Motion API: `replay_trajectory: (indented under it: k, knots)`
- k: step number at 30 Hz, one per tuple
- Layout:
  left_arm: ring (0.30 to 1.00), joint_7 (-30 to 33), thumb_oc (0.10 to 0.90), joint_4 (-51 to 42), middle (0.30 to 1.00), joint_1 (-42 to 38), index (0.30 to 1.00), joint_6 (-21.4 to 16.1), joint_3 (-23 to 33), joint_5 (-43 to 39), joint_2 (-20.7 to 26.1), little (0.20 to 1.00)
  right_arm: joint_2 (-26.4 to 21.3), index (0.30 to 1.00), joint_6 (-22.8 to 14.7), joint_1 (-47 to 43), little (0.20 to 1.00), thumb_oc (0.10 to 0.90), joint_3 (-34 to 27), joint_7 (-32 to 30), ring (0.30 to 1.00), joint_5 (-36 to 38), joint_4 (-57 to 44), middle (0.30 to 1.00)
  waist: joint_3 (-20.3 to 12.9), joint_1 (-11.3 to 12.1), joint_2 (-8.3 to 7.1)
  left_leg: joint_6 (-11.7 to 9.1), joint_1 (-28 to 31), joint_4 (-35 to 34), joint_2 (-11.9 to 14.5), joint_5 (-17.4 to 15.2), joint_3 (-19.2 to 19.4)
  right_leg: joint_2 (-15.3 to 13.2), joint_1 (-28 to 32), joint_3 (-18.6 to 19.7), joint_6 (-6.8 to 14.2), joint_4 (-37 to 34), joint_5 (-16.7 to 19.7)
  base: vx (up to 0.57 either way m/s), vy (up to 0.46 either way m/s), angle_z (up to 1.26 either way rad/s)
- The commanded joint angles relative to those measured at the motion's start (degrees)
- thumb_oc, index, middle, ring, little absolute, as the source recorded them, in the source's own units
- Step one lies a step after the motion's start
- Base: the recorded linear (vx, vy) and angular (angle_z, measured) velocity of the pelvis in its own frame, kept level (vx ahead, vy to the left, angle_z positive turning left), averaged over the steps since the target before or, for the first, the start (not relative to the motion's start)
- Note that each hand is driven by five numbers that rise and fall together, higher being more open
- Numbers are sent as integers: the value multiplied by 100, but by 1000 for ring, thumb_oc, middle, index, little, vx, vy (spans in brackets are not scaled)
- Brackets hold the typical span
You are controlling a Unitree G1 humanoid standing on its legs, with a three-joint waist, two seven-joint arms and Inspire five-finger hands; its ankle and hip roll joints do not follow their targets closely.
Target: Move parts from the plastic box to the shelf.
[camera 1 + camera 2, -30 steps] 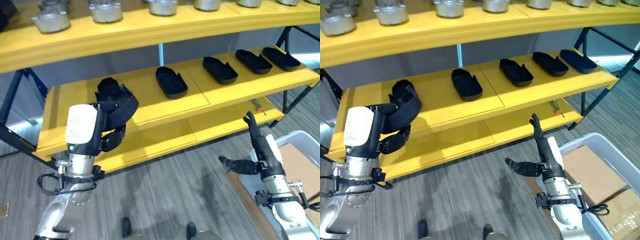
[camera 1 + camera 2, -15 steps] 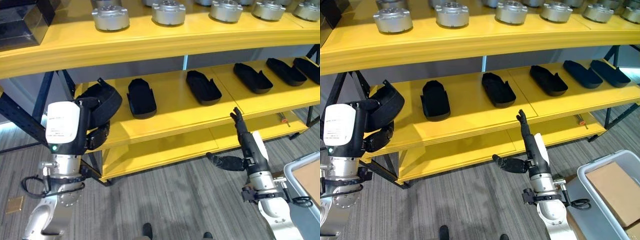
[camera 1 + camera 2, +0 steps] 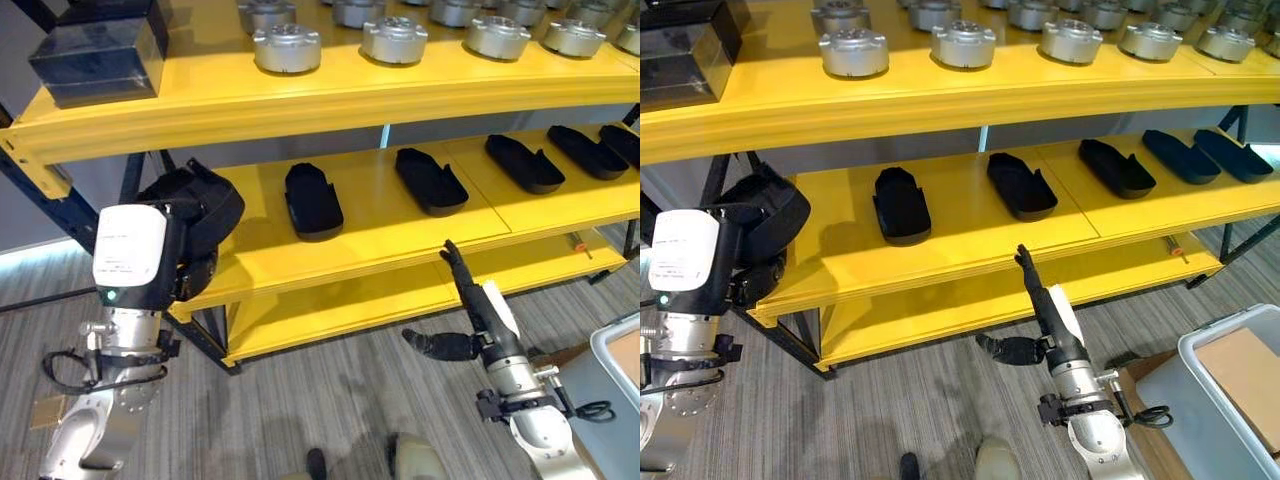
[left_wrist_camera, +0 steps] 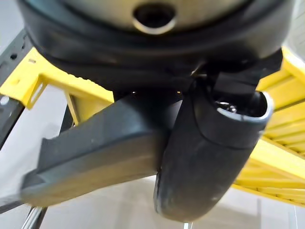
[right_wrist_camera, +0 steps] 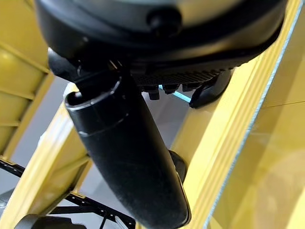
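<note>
At shelf's (image 3: 330,250) left end, left hand (image 3: 195,235) is clamped round a black part (image 3: 205,200), held off the middle board's edge. Five like parts (image 3: 312,200) lie along that board (well spaced). Right hand (image 3: 470,310), fingers straight and thumb spread, hangs before the lower board, empty. Box (image 3: 1240,390) sits at right.

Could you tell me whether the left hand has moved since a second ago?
Yes: the left hand, holding a black part, went leftward to the middle shelf's left end.

A warehouse or workshop: yellow steel shelving (image 3: 330,255) stocked with metal parts (image 3: 286,47).
</note>
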Motion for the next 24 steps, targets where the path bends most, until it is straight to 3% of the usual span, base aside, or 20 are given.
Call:
replay_trajectory:
  k: [1, 3, 8, 15, 20, 22, 24]
  knots:
    - [300, 305, 400, -596, 300, -467, 300, -258, 389, 247, 129, 300, -255, 1000, -631, -599, 1000, 900, -255, -92, 1000, 187, -478, 1000, -309, -216, -32, -271, 374, -93, 159, -279, -291, 196, 751, 291, -24, -688, 789, 106, -119, 29]
    - [300, 319, 400, -612, 300, -429, 300, -291, 338, 310, 69, 300, -342, 1000, -654, -600, 1000, 900, -274, -68, 1000, 239, -523, 1000, -413, -186, -43, -362, 345, -96, 244, -250, -227, 353, 997, 428, -99, -996, 719, 110, -130, 49]
    - [300, 222, 400, -659, 300, -299, 300, -348, 413, 173, -58, 300, -497, 1000, -627, -582, 1000, 900, -463, -124, 1000, 323, -510, 1000, -581, -65, -28, -558, 265, 126, 460, -294, -189, 426, 1398, 153, -195, -1443, 698, 125, -126, 4]
    - [300, 188, 400, -735, 300, -274, 300, -335, 439, 29, -125, 300, -536, 1000, -654, -503, 1000, 900, -528, -110, 1000, 467, -604, 1000, -531, -88, -2, -699, 202, 379, 608, -351, -329, 449, 1591, -42, -314, -1417, 547, 68, -95, 24]
    - [300, 232, 400, -739, 300, -362, 300, -301, 532, -44, -99, 300, -693, 1000, -673, -579, 1000, 900, -500, -34, 1000, 631, -591, 1000, -181, 40, -24, -900, -612, 1991, 515, -69, -675, 431, 1586, -127, -522, -1175, 381, -25, -59, 24]
    - [300, 250, 400, -728, 300, -348, 300, -283, 612, -75, -96, 300, -718, 1000, -659, -598, 1000, 900, -559, -77, 1000, 632, -536, 1000, -134, 27, -51, -921, -806, 2045, 732, -37, -706, 370, 1571, -164, -500, -1152, 356, -20, 36, 10]
    - [300, 280, 400, -702, 300, -369, 300, -254, 670, -71, -75, 300, -716, 1000, -636, -539, 1000, 900, -666, -164, 1000, 580, -531, 1000, -189, -80, -78, -923, -725, 1380, 1327, -13, -407, 186, 1556, -294, -381, -1171, 355, 66, 138, 25]
